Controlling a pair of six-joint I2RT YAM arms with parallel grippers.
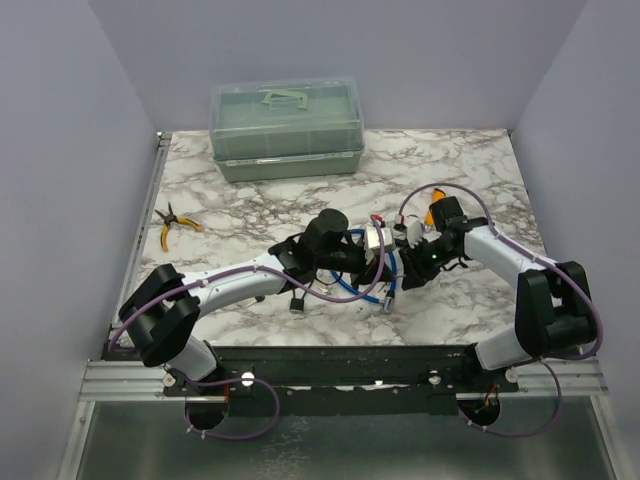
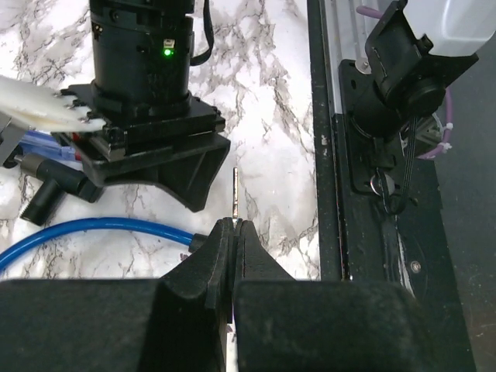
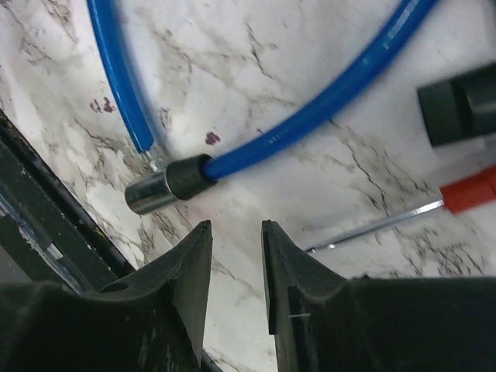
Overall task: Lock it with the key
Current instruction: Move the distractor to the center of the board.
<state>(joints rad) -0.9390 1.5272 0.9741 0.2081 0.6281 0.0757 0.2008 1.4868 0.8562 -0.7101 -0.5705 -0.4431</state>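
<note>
The left claw (image 2: 234,231) is pressed together on the key (image 2: 235,188). The key's thin metal blade pokes out past the fingertips toward 12 o'clock, over the marble counter (image 2: 271,93). Beyond it, at 11 o'clock in the left wrist view, a green light (image 2: 167,53) glows on the other arm's black wrist.

The right claw (image 3: 235,260) is spread a little and holds nothing, low over the counter. Just off its tips at 11 o'clock lies the silver tip (image 3: 147,195) of the blue cable lock (image 3: 310,124). A red-handled screwdriver (image 3: 465,190) lies at 3 o'clock.

From above, a green toolbox (image 1: 287,128) sits at 12 o'clock and yellow pliers (image 1: 175,225) at 9 o'clock.
</note>
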